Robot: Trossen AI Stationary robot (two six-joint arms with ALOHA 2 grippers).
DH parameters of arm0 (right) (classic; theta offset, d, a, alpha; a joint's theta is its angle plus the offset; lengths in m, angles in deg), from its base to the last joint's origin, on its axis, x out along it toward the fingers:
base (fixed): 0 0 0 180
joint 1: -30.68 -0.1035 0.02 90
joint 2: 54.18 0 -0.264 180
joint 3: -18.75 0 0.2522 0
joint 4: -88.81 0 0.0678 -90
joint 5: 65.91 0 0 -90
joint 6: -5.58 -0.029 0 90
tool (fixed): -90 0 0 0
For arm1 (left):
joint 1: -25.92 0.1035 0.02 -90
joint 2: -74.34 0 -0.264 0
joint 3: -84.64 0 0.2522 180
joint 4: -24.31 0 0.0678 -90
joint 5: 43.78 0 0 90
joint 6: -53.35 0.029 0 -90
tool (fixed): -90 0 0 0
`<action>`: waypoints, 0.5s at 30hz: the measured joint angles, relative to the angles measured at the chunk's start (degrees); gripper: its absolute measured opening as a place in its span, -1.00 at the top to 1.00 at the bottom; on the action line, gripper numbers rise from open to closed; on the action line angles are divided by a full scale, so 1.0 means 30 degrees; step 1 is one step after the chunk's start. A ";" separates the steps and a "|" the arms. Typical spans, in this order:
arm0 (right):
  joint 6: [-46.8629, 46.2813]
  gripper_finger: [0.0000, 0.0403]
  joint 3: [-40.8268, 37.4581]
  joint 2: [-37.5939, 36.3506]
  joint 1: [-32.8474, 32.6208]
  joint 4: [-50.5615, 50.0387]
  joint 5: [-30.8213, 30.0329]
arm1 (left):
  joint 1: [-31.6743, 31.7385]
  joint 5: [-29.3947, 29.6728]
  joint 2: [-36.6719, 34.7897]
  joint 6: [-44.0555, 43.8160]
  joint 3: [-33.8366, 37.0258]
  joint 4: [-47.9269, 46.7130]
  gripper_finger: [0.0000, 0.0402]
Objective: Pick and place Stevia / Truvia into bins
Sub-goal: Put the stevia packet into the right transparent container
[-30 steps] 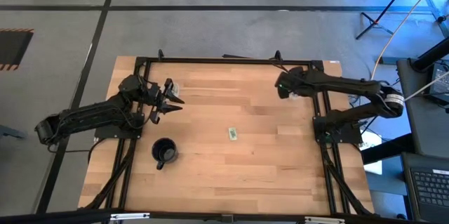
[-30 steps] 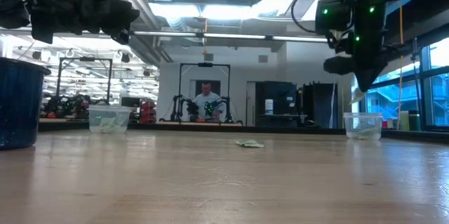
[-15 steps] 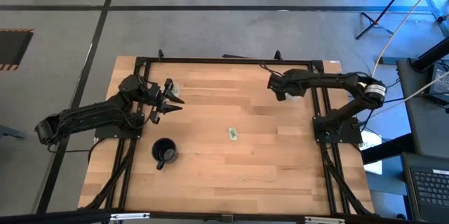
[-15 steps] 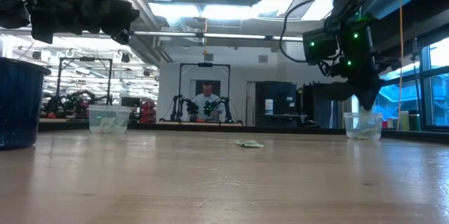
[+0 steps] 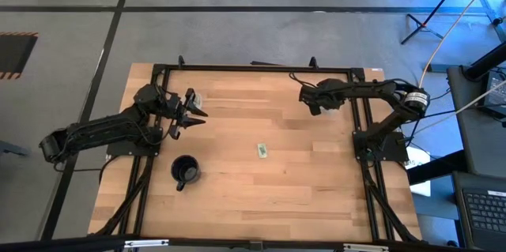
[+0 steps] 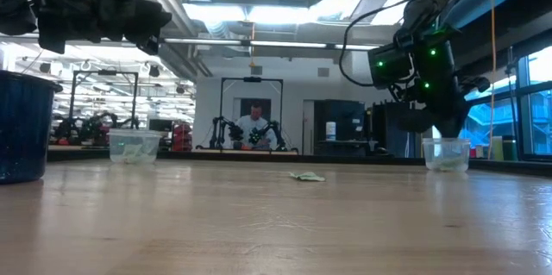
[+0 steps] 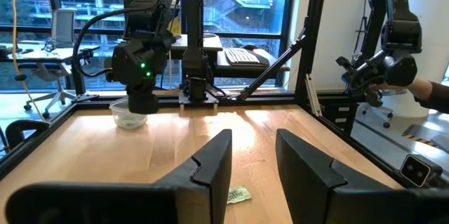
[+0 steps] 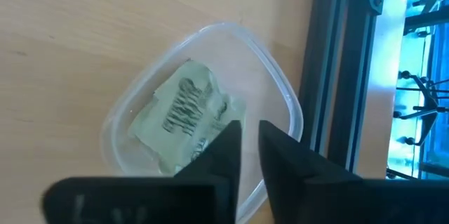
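Right gripper (image 8: 249,155): hangs directly above the right clear bin (image 8: 203,112) at the far right corner of the counter (image 5: 237,149). Its fingers (image 8: 217,150) stand with only a narrow slit between them, and nothing shows in that slit.
Right bin contents: several pale green Stevia sachets (image 8: 184,115) lie heaped flat on its bottom, straight below the fingertips.
Loose sachet (image 5: 262,151): lies alone on bare wood near the middle of the counter, well apart from both bins. In the high view its long axis runs roughly front to back, a little tilted.
Left gripper (image 7: 252,157): held above the counter at the far left, fingers spread with an open gap, gripping nothing. In its wrist view the loose sachet shows just below and between the fingertips, but the gripper points level, not down at it.
Left bin (image 6: 134,146): near the left arm at the far left edge, with some sachets inside; mostly hidden under that arm from above.
Black mug (image 5: 185,171): front left, between the left arm's base and the sachet's side of the counter, not in the straight line from the fingers.
Which arm is nearer: about equal by distance, I judge; the left one is open but not yet aimed down, while the right one must first leave its bin.
Grip judgement: closing across the sachet's short side should suit it best.
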 joint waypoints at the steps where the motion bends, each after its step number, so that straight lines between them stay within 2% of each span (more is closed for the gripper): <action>1: 0.0006 0.72 0.0000 -0.0005 0.0000 -0.0008 0.0005 | 0.0001 -0.0001 -0.0005 0.0000 0.0000 -0.0033 0.47; 8: -0.0179 0.40 0.0409 -0.0320 -0.0015 -0.1369 0.0012 | -0.0005 0.0000 -0.0005 0.0000 0.0000 -0.0229 0.47; 12: -0.0287 0.34 0.1359 -0.1183 -0.0527 -0.2070 0.0041 | 0.0003 0.0000 -0.0005 0.0000 0.0000 -0.0236 0.47; 15: 0.1339 0.34 0.2338 -0.1697 -0.1280 -0.1896 0.1236 | 0.0003 0.0027 -0.0002 0.0000 0.0000 -0.0229 0.47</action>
